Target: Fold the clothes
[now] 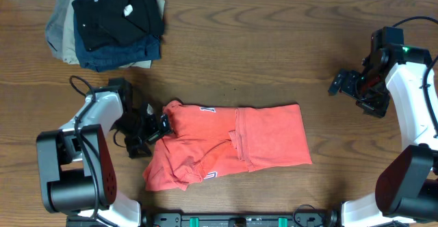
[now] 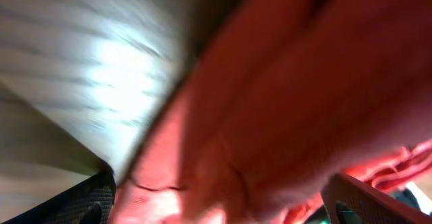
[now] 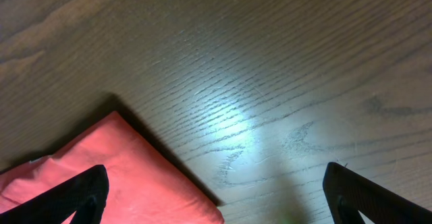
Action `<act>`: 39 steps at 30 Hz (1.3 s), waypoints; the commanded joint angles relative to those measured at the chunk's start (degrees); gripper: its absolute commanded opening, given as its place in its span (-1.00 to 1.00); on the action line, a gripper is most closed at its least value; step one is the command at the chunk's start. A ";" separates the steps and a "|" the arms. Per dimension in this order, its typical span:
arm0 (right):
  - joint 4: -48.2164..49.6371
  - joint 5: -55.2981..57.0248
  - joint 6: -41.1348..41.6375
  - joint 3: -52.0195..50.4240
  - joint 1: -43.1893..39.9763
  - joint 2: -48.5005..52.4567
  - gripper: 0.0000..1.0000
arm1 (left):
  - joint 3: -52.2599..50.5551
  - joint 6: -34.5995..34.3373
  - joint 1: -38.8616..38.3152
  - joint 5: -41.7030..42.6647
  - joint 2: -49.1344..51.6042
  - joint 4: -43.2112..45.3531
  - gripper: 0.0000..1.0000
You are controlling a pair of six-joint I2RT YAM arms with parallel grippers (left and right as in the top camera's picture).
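Closely — left gripper (image 1: 156,127) beside T-shirt (image 1: 267,135).

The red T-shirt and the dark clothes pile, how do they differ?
The T-shirt is coral red; the pile is black, navy and tan. The T-shirt lies loosely folded, one garment; the pile is several stacked. The left gripper is at the T-shirt's edge, none near the pile. Both rest on the table.

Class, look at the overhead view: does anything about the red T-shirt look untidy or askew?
Yes. The T-shirt lies flat at its right end, but its left end, beside the left gripper, is bunched into uneven wrinkles, so its edges do not line up.
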 commanded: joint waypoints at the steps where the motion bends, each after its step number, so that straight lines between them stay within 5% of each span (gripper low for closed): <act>1: -0.13 -0.24 -0.68 0.79 -0.22 0.28 0.99 | -4.33 3.76 -1.75 1.40 2.40 3.04 0.97; 4: -0.13 -0.22 -0.68 0.79 -0.22 0.28 0.98 | -5.22 3.54 -2.47 1.40 2.40 4.94 0.69; 8: -0.13 -0.22 -0.68 0.79 -0.20 0.28 0.98 | -5.22 3.48 -2.56 1.36 2.40 7.32 -0.35; 11: -0.13 -0.22 -0.68 0.79 -0.22 0.28 0.99 | -4.98 -0.61 -2.56 -1.51 2.40 8.07 -0.88; 22: -0.13 -0.22 -0.68 0.79 -0.22 0.28 0.99 | 8.13 -16.28 -2.51 -27.69 2.38 -8.52 -0.88; 31: -0.11 -0.20 -0.70 0.79 -0.22 0.28 0.99 | 24.57 -16.46 -4.20 -29.31 -0.68 -22.18 -0.88; 39: -0.13 -0.20 -0.70 0.79 -0.22 0.28 0.99 | 26.67 -20.09 -15.26 -28.79 -11.08 -25.64 -0.88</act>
